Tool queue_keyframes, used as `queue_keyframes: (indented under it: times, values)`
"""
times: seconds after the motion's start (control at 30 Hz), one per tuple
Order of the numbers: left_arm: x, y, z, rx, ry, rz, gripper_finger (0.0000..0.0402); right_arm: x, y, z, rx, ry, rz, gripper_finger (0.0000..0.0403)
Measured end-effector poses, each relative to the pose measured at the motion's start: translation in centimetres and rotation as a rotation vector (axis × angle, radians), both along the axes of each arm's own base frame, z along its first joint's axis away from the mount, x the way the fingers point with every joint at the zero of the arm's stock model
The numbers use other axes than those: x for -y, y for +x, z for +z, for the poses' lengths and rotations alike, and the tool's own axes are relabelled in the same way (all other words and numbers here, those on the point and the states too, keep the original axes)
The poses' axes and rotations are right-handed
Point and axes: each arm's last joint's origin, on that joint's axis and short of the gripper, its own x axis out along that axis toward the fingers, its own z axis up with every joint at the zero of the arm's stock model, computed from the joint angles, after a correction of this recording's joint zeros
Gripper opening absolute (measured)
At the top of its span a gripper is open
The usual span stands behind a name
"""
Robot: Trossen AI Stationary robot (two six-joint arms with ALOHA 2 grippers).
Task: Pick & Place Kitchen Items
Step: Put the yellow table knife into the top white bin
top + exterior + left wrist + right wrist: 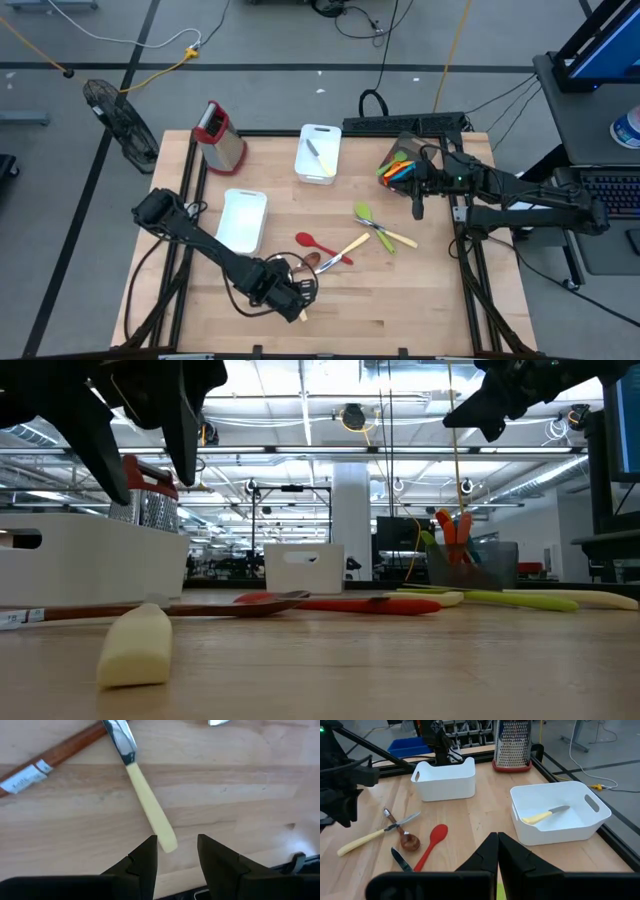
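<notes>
One cream knife (150, 810) at mid-frame, left gripper (176, 851) half open, empty, above handle end. Step: approach. Next, probably: descend, straddle handle, close. Right gripper (498, 851) shut, empty, waiting.

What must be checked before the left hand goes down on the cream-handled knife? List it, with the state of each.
1. Left hand open: ok, its fingers stand apart.
2. Left hand lined up over the cream-handled knife: ok, the handle's end lies between the fingers.
3. Knife free of neighbours: not ok, its blade crosses the wooden spoon.
4. Right hand out of the way: ok, shut, over the table's far right side.
5. Empty white bin near the left arm: ok.
6. Height above the knife: cannot tell.
</notes>
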Motion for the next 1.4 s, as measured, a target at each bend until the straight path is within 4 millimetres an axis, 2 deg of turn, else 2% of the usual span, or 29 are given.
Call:
queue_keyframes:
  times: [0.37,0.6,0.97,1.23,1.4]
  values:
    - [-0.5,-0.6,-0.3,-0.078,0.035,0.055,0.0145,0.0,0.0,0.0,0.000,0.000,0.000,0.0003]
    - [-1.0,-0.2,-0.7,-0.085,0.038,0.071,0.0145,0.0,0.0,0.0,0.001,0.000,0.000,0.0003]
    - [-0.7,1.2,-5.2,-0.210,-0.008,0.083,0.0145,0.0,0.0,0.0,0.001,0.000,0.000,0.0003]
    - [-0.1,3.0,-7.5,-0.144,-0.076,0.049,0.0145,0.0,0.0,0.0,0.002,-0.001,-0.002,0.0003]
    - [-0.3,3.3,-8.2,-0.150,-0.081,0.041,0.0145,0.0,0.0,0.0,0.002,-0.001,-0.002,0.0003]
